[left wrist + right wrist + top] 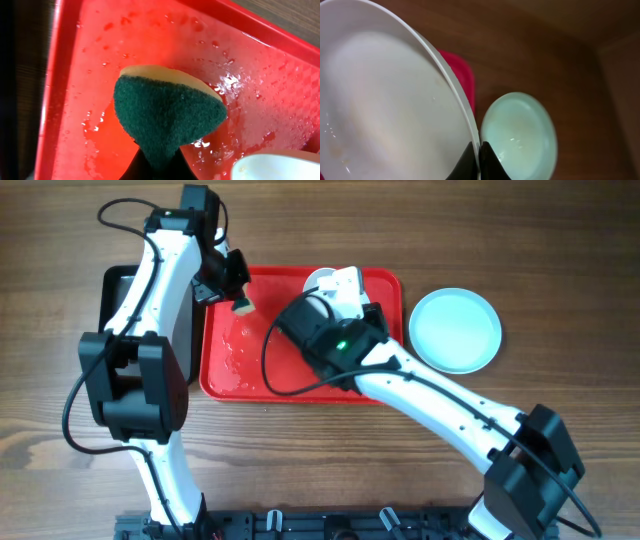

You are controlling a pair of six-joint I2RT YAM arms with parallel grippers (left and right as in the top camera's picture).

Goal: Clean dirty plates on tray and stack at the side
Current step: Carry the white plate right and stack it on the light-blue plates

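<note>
The gripper (479, 150) pinches the white plate (380, 100) by its rim; beyond lie the tray (466, 75) corner and an aqua plate (520, 132).

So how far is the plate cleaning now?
Done: one aqua plate sits on the table beside the tray. In hand: right fingers grip the cream-white plate over the wet tray; left fingers hold the sponge. Left: wiping this plate and stacking it.

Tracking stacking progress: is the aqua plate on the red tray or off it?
Off it. The aqua plate lies on the wooden table just right of the tray, none of it over the red.
</note>
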